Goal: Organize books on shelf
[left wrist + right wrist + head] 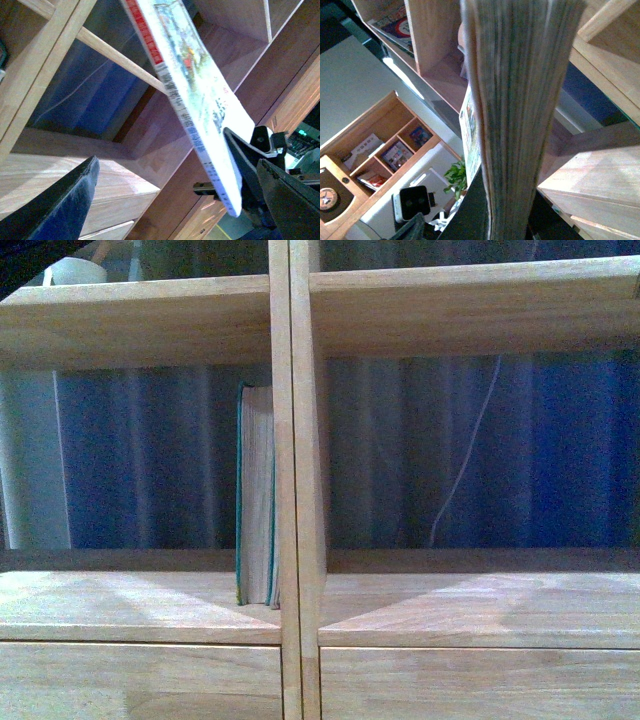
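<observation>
paperback (192,85) is held by the right pincer. its long axis runs away toward the shelf (150,320). teal book (256,495) stands upright against the divider (296,490), left compartment. left pincer: jaws look wide.

The thick book (256,495) stands upright in the bookcase (140,320) compartment just left of the central upright (296,440). Its side touches that upright, and it rests on the board above the left drawer front (140,680). Right of the upright, a second drawer front (480,685) lies under the matching compartment, and a cable (465,450) hangs behind. Up left of the upright, a cup-like object (72,270) sits on the upper board. The paperback (200,85) slants before the compartments, held in the right gripper.
</observation>
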`<state>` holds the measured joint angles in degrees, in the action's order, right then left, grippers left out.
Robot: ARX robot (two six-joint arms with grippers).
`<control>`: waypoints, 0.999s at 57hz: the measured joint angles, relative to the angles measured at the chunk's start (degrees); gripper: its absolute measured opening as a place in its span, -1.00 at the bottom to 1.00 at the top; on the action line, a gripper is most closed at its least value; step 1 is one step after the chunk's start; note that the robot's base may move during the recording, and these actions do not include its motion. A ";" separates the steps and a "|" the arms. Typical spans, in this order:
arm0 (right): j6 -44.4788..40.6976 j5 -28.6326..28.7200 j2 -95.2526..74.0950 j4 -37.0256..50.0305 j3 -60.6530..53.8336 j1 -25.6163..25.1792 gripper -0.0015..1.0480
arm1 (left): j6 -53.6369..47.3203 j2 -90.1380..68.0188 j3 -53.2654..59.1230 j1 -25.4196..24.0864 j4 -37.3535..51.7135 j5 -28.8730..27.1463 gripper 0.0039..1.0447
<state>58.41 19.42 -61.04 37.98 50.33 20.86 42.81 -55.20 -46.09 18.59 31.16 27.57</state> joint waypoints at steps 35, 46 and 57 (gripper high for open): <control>1.36 -0.33 4.13 -0.28 -1.20 2.36 -0.86 | -1.18 -0.31 -1.49 1.18 -0.85 -1.01 0.86; 0.77 -0.83 6.03 -1.29 -3.82 6.73 -0.86 | -1.44 -0.37 -1.49 1.03 -0.83 -1.03 0.86; 0.13 -2.40 6.56 -1.95 -5.99 11.15 -0.86 | -1.77 -0.37 -1.49 0.24 -0.57 -1.73 0.86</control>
<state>58.54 17.02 -54.48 36.03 44.34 32.01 41.04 -55.57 -47.57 18.83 30.59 25.85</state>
